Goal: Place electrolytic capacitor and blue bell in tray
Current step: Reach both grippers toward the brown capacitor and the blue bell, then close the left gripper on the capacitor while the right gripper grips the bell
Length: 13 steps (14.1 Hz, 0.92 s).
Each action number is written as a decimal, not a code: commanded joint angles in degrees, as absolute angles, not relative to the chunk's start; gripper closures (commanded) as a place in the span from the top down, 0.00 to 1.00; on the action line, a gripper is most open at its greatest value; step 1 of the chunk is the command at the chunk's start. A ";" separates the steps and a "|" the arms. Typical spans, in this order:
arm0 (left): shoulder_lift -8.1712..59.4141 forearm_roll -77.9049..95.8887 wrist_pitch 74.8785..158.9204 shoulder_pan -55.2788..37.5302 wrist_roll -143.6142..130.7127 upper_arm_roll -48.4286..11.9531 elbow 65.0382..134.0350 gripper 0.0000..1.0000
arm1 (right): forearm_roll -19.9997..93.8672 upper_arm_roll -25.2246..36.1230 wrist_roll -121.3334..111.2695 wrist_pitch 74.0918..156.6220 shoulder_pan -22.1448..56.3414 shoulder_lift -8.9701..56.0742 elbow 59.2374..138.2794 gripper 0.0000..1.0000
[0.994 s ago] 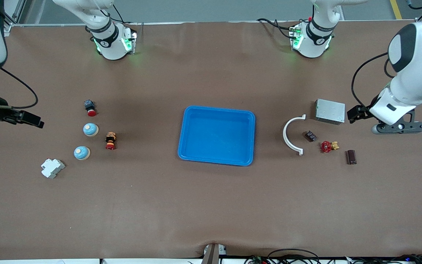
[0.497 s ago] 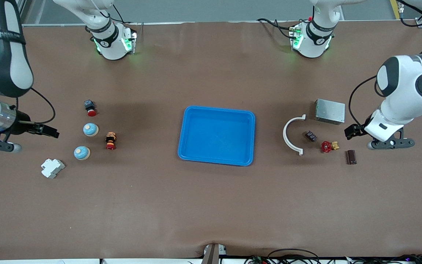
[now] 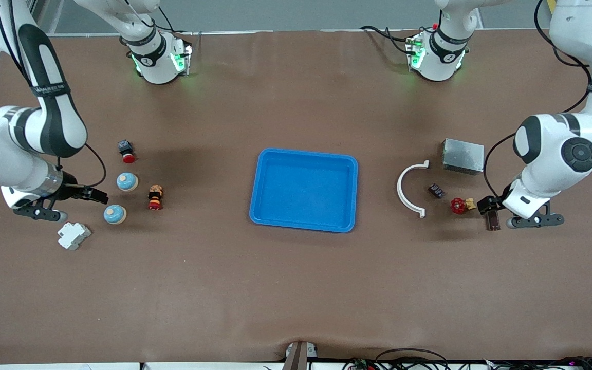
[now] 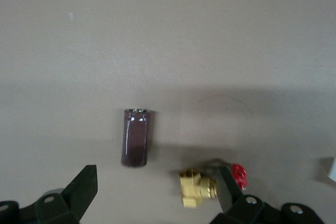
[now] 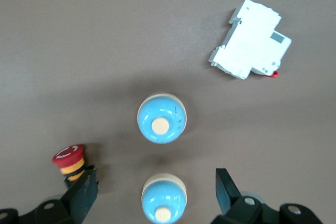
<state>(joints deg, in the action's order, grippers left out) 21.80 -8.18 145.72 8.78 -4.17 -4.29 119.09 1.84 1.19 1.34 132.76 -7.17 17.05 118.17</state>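
Swung in and dropped low lately: left gripper [image 3: 492, 205] spread over electrolytic capacitor [image 4: 136, 137]; right gripper [image 3: 98, 195] spread between two blue bells [image 5: 161, 118]; tray [image 3: 303, 227] empty mid-table; could nudge brass valve [image 4: 198, 190] beside capacitor.

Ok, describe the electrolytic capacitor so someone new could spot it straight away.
Start at the blue tray and go toward the left arm's end of the table, past the white curved piece. The electrolytic capacitor lies beside the red-handled brass valve, under the left gripper. It is the only dark brown glossy cylinder.
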 commanded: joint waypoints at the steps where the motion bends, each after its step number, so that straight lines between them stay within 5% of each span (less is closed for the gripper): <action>1: 24.77 -10.11 148.53 10.45 -3.52 -4.57 118.39 0.95 | 1.41 0.26 0.70 136.39 -8.17 19.77 117.86 1.00; 7: 28.74 -15.01 155.29 13.97 -2.29 -4.57 118.56 0.87 | 1.41 0.26 0.79 144.66 -8.00 25.22 117.86 1.00; 13: 29.44 -15.64 156.53 14.85 -2.46 -4.66 119.44 0.68 | 1.41 0.18 0.79 149.50 -7.91 27.86 119.18 1.00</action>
